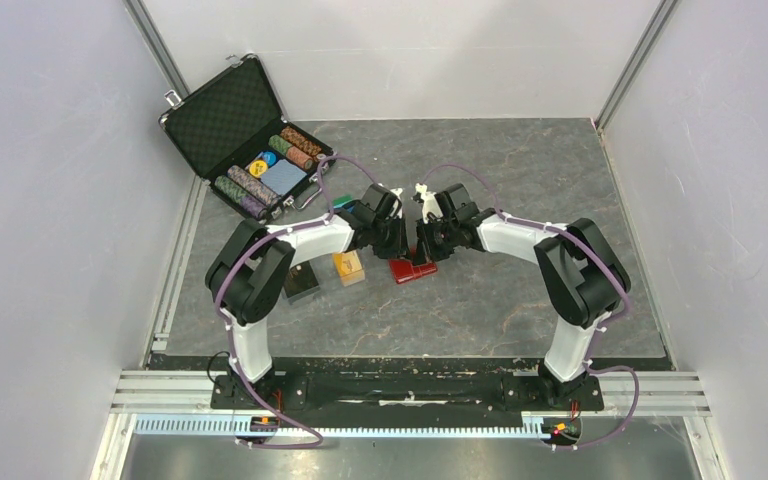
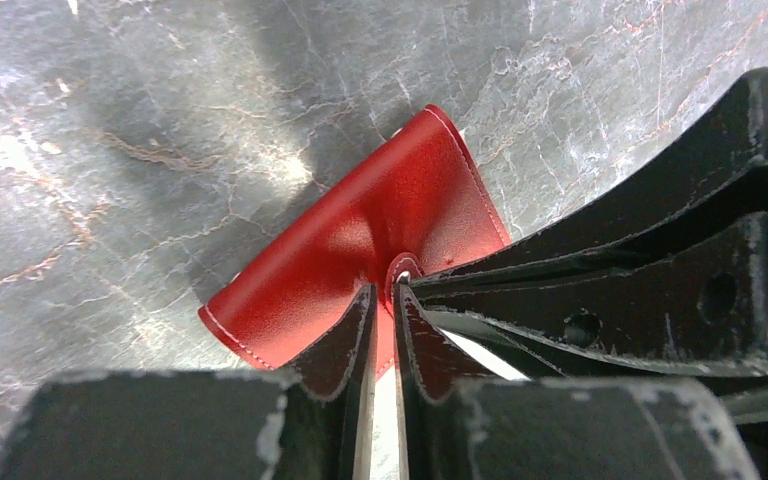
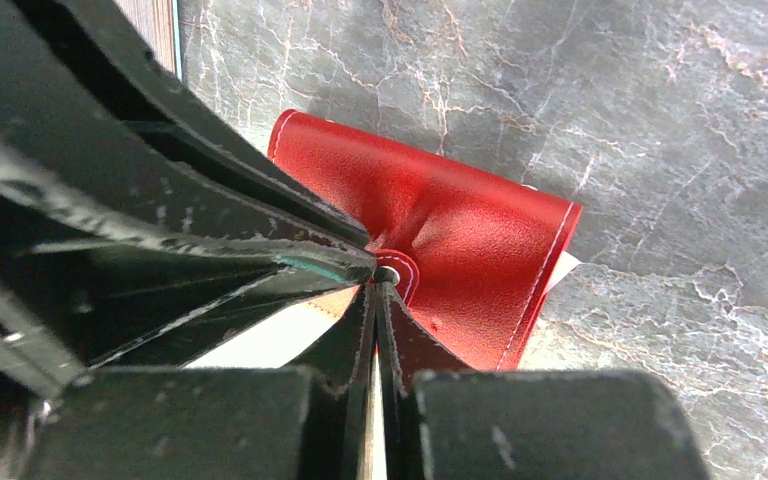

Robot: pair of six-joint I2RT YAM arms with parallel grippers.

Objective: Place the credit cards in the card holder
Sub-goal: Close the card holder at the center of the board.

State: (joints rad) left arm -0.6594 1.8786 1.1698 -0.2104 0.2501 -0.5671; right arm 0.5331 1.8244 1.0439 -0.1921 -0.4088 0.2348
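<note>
Across the grey table [image 1: 520, 180], seen from above, the biggest thing is the open case [image 1: 222, 112] at ten o'clock. Its chips [image 1: 278, 160] are racked along the near side and have no part in this job. Both arms bend inward from six o'clock, the left arm [image 1: 260, 270] and right arm [image 1: 580, 265] meeting wrist to wrist near the middle. The holder [image 1: 412, 270] lies just below them and likely needs two grips to open. It rests on the table, folded, red outer face up, its leather puckered toward the snap [image 2: 403, 270].

At nine o'clock from it, near but apart, sit the orange cards [image 1: 348, 266], with a black box [image 1: 302, 283] beyond. No card is in a claw.

The left gripper [image 2: 388, 298] is all but closed at the snap tab, with red showing in the slim slit between its fingers, so I judge it still closing on the holder there. The right gripper [image 3: 377, 285] has its fingers pressed together, tips at the same snap from the other side. Whether leather is caught between them I cannot tell. A pale corner [image 3: 563, 266] peeks from under the holder's three o'clock edge in the right wrist view; what it is is unclear.
</note>
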